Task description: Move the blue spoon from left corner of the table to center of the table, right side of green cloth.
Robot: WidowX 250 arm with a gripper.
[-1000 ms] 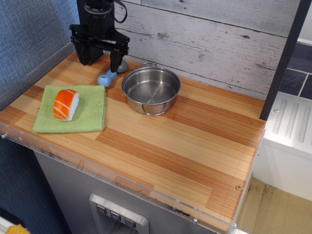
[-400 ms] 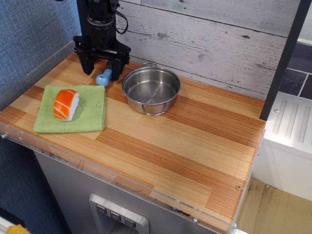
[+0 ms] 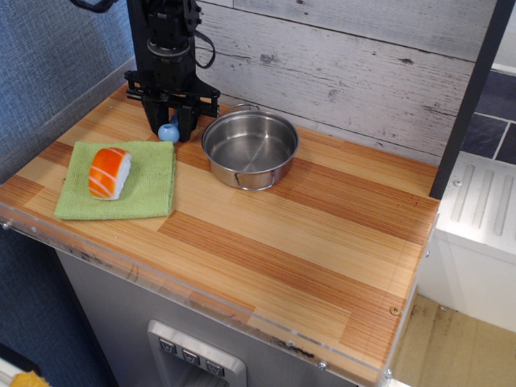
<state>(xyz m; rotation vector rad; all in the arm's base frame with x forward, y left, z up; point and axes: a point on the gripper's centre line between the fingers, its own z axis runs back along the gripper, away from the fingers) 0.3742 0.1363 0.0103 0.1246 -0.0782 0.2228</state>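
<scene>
The blue spoon lies on the table at the back left, next to the steel pot. Only its light-blue knobbed handle shows; the grey bowl is hidden behind the gripper. My black gripper is lowered to the tabletop with its fingers closed in against both sides of the handle. The spoon still rests on the wood. The green cloth lies at the front left, just in front of the gripper.
An orange-and-white sushi toy sits on the cloth. A steel pot stands right of the gripper, close to it. A grey plank wall runs behind, a blue wall on the left. A clear plastic strip edges the front.
The gripper has come down over the spoon and its fingers have narrowed from wide open to tight on the handle. The spoon's bowl is now hidden.
</scene>
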